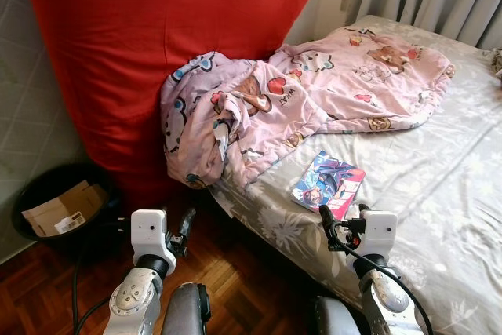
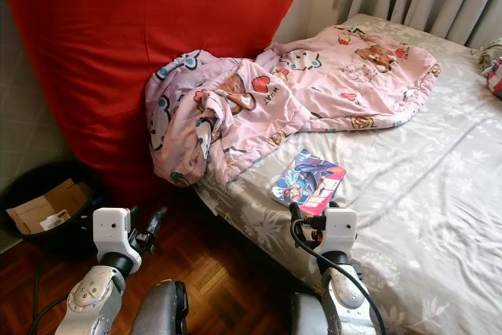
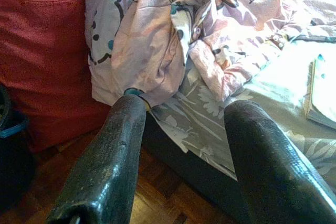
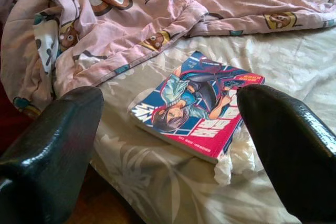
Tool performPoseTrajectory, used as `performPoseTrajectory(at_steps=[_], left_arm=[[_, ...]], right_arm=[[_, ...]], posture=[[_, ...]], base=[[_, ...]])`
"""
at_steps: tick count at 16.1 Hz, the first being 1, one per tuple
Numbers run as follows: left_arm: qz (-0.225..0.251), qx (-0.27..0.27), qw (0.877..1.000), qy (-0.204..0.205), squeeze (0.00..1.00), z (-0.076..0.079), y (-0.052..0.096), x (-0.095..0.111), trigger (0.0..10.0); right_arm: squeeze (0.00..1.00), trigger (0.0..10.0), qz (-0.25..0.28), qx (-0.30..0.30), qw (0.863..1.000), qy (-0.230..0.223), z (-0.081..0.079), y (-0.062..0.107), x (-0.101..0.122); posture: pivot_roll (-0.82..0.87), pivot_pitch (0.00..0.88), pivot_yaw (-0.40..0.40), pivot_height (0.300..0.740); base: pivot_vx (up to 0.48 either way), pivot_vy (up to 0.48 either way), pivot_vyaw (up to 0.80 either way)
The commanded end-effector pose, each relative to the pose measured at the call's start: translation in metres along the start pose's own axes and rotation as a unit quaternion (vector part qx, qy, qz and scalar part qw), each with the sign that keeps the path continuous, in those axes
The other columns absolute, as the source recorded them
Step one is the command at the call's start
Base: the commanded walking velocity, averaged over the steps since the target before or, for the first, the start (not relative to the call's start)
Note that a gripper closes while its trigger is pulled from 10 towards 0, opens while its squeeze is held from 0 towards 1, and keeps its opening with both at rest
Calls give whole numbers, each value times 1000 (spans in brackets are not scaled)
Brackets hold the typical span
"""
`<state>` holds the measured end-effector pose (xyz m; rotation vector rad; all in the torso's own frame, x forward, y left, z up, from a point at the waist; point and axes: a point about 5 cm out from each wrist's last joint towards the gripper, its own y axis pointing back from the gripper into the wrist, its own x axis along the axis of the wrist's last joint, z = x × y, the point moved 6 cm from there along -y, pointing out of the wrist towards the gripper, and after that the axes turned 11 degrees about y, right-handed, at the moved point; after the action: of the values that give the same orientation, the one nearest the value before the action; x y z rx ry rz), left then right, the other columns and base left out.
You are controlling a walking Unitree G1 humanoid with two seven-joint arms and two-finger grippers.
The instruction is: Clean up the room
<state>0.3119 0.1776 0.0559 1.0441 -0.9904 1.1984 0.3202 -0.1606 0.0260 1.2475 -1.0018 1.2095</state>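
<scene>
On the bed [image 1: 439, 194] near its edge, a comic [image 1: 328, 180] lies.

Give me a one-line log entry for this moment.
phase: approach | right end effector: open, aimed at comic book on bed | left end effector: open, near pink blanket | holding: nothing

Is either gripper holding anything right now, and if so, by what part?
Nothing is held. The right gripper is open, aimed at the comic book on the bed; the left gripper is open before the pink blanket.
</scene>
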Motion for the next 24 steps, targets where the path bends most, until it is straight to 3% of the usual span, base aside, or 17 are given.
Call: performPoseTrajectory(at_steps=[1,15,20,24], left_arm=[[-5,-6,1000,-1,0,2,-2,-1,10000],[-9,-14,1000,4,0,4,-2,-2,10000],[-12,-27,1000,-7,0,4,-5,0,10000],[-6,-48,998,-27,0,6,-14,11,10000]], right_arm=[[0,10000,-6,-3,1000,-4,1,-1,-2],[0,10000,-30,-19,999,-14,6,-5,-11],[0,10000,-42,-38,998,-21,18,-21,-8],[0,10000,-94,-53,994,-17,28,-36,-20]], posture=[[-66,44,-37,599],[-65,48,-37,599],[-56,60,-30,599],[-35,83,-22,599]], base=[[296,0,0],[328,0,0],[266,0,0],[0,0,0]])
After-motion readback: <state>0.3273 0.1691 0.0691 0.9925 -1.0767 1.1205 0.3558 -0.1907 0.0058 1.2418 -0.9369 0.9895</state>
